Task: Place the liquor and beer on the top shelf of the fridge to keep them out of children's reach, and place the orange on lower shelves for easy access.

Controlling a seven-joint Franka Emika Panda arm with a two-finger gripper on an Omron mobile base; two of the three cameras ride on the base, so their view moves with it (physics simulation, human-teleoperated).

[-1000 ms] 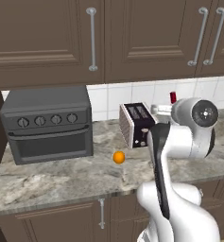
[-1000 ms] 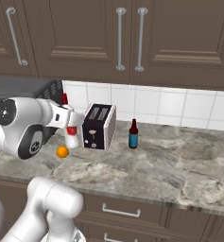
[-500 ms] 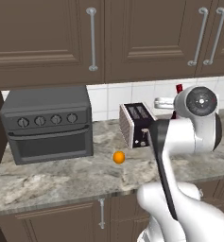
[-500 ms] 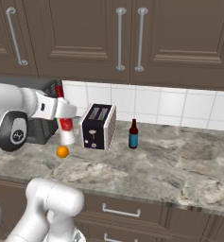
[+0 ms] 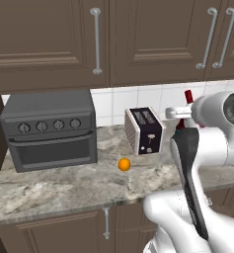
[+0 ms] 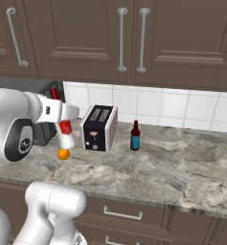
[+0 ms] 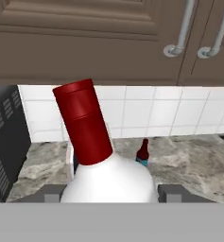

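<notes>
My gripper [image 6: 62,112] is shut on the liquor [image 6: 65,135], a slim white bottle with a red cap, and holds it tilted in the air above the counter, left of the toaster. In the hand view the liquor [image 7: 106,177] sits between the two fingertips [image 7: 51,194]. From the left base view, the gripper [image 5: 180,112] shows just below the red cap. The orange [image 5: 124,164] lies on the counter to the front left of the toaster. The beer [image 6: 135,136], a small dark bottle, stands upright right of the toaster. The fridge is out of view.
A black and silver toaster [image 5: 144,131] stands mid-counter, with a dark grey toaster oven [image 5: 49,129] to its left. Brown wall cabinets [image 6: 129,38] hang low over the marble counter [image 6: 182,162]. White tiles back the wall.
The arm has swung and carried the liquor a little higher and away from the toaster. The orange, beer and toaster have stayed put.
</notes>
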